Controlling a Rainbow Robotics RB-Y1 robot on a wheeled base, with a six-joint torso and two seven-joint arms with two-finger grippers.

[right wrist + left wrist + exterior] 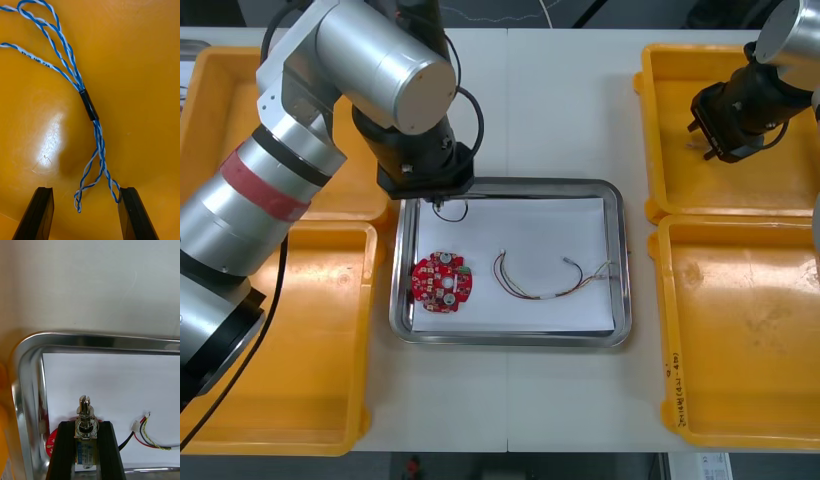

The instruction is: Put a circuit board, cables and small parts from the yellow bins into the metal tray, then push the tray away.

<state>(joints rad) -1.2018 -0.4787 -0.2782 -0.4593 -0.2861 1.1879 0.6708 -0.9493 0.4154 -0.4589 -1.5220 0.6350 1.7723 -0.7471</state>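
My left arm (330,110) is built of fat silver cylinders with black joints, one red band (275,190) ringing the forearm and a black cable (277,270) trailing alongside. My right arm (792,30) is silver too, ending in a black wrist (735,105). My fingers (37,213) are flat black slabs, square-tipped.

Light table (550,110) with a thin seam down its middle, dark strip of room (650,12) beyond its far edge.

A light table (560,110) with 1 seam; beyond it, perhaps dark floor (630,10).
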